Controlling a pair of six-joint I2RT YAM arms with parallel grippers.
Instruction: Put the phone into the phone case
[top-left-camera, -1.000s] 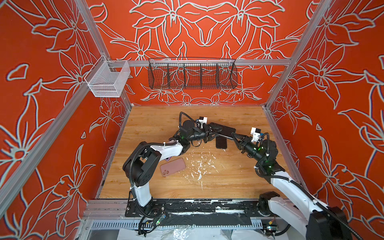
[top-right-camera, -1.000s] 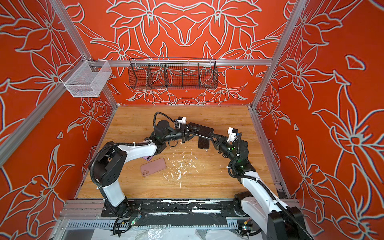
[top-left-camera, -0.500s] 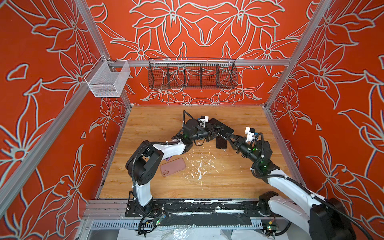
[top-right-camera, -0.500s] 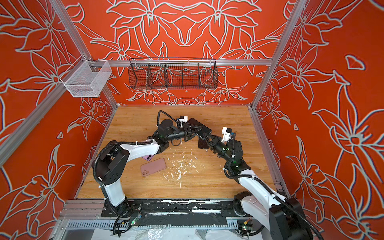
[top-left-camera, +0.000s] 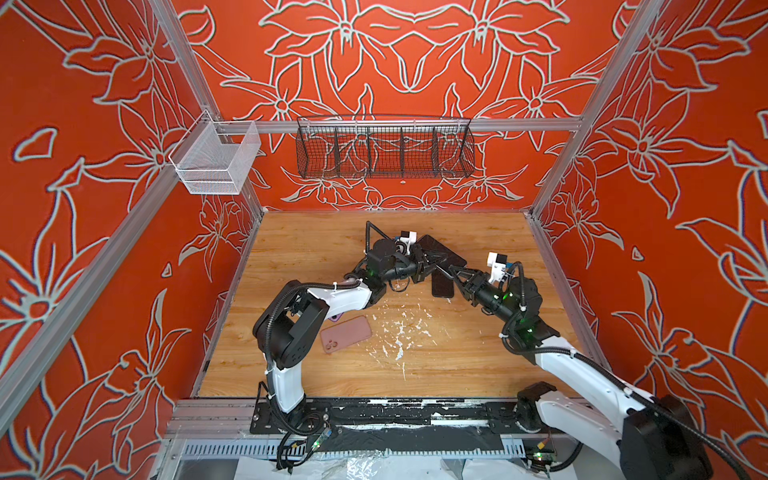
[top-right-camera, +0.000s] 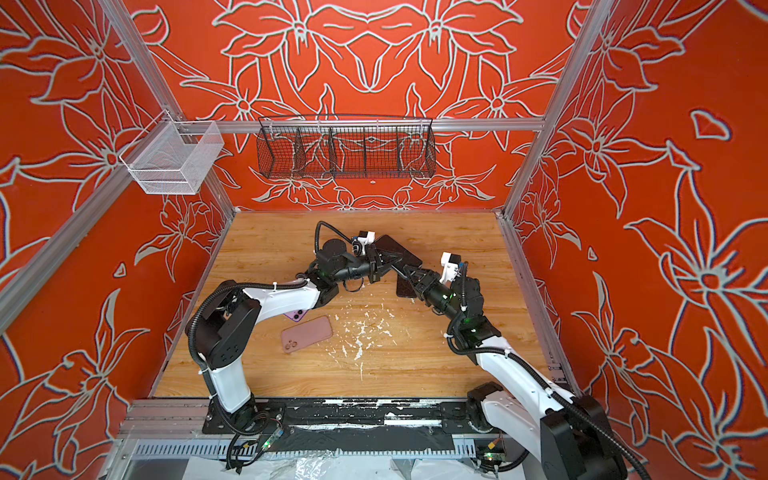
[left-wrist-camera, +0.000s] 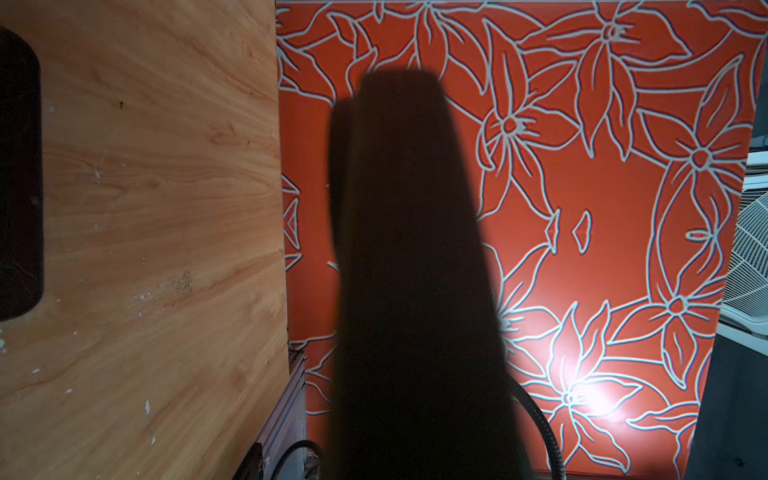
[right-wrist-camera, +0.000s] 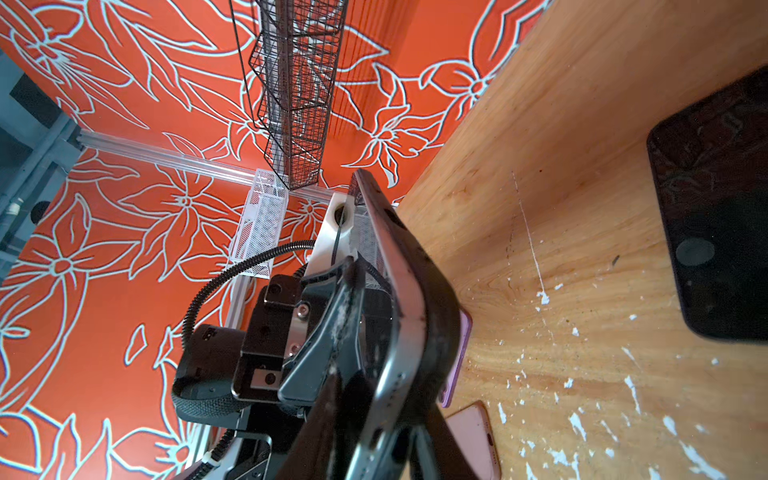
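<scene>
Wooden table (top-left-camera: 316, 245), its far half bare up to the walls. Above its middle the left gripper (top-left-camera: 428, 262) is clamped on a tilted dark phone (top-left-camera: 442, 251), raised off the wood. The right gripper (top-left-camera: 454, 273) meets the phone's lower corner; its jaws are apart. A black handset (top-left-camera: 441, 289) lies beneath. The pink case (top-left-camera: 347, 332) lies nearer the front. Probably a purple phone (top-right-camera: 296, 314), mostly hidden under the left arm.
</scene>
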